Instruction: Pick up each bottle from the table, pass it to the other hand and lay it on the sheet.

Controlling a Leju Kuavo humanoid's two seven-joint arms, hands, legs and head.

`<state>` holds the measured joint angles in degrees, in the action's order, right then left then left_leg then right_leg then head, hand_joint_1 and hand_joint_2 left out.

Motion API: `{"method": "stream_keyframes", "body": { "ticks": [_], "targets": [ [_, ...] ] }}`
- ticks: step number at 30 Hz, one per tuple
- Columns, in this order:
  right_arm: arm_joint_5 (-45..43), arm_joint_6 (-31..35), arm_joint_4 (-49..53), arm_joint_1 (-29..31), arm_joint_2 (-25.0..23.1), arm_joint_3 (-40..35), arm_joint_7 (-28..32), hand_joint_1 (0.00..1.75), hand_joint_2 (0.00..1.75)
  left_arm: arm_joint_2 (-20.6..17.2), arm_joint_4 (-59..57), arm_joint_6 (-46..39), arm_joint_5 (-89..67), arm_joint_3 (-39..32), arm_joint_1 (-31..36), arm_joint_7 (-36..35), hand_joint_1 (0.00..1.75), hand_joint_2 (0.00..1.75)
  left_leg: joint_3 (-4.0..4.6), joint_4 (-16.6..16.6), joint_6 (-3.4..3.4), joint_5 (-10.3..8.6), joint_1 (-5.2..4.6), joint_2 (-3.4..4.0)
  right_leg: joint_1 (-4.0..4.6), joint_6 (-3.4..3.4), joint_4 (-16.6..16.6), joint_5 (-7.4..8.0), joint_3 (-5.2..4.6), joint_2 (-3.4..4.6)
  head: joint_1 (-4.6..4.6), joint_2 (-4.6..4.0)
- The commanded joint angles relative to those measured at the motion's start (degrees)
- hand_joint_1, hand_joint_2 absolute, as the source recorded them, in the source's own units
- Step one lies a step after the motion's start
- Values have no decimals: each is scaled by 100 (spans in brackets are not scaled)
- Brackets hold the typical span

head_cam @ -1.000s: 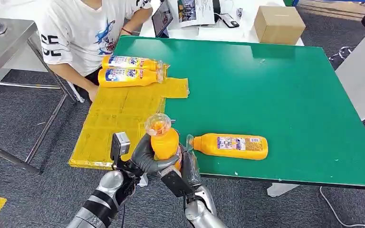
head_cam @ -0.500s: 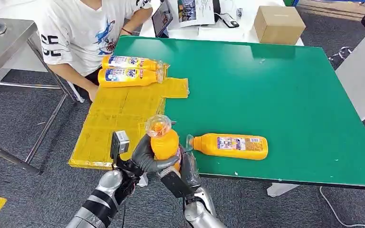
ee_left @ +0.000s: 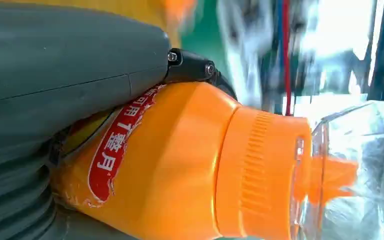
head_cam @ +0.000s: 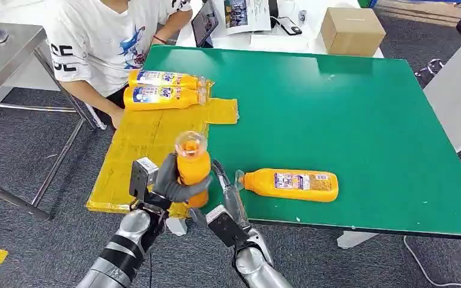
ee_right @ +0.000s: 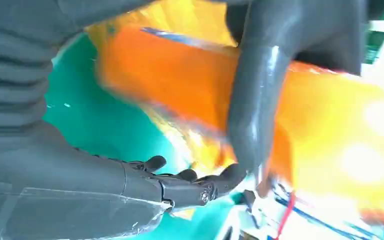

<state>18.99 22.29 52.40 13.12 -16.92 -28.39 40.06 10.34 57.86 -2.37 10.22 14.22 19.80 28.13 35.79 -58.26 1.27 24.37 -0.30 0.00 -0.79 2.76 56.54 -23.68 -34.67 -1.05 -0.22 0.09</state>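
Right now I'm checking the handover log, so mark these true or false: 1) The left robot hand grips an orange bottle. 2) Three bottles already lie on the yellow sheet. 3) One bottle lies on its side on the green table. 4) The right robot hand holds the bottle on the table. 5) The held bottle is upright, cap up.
1) True: the left robot hand grips the held bottle.
2) False: two bottles lie on the yellow sheet.
3) True: the lying bottle is on its side on the green table.
4) False: the right robot hand is beside the held bottle, apart from the lying one.
5) True.
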Motion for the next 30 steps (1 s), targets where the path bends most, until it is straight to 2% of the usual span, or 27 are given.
{"method": "stream_keyframes", "body": {
  "ticks": [1, 5, 27, 30],
  "targets": [
    [-174, -241, 1394, -327, 260, 132, -16, 0, 0, 127, -124, -830, -383, -1054, 565, 213, 175, 175, -5, -1, -6, 2, 6, -8, 5, -7, -1, -4, 8, -6, 2, 0],
    [-185, -267, 1426, -335, 267, 118, -19, 0, 0, 138, -160, -836, -364, -1119, 593, 227, 175, 175, -27, 0, -8, 11, 9, -7, 8, -10, -5, -9, 30, 4, 2, 0],
    [-185, -267, 1426, -335, 267, 118, -19, 0, 0, 138, -160, -836, -364, -1119, 593, 227, 175, 175, -8, 3, -5, 1, 2, -4, 2, -5, -4, -1, 9, 2, 2, 0],
    [-185, -267, 1426, -335, 267, 118, -19, 0, 0, 138, -160, -836, -364, -1119, 593, 227, 175, 175, -28, 2, -10, 9, 8, -5, 8, -11, -6, -8, 31, 4, 2, 0]
  ]
}}
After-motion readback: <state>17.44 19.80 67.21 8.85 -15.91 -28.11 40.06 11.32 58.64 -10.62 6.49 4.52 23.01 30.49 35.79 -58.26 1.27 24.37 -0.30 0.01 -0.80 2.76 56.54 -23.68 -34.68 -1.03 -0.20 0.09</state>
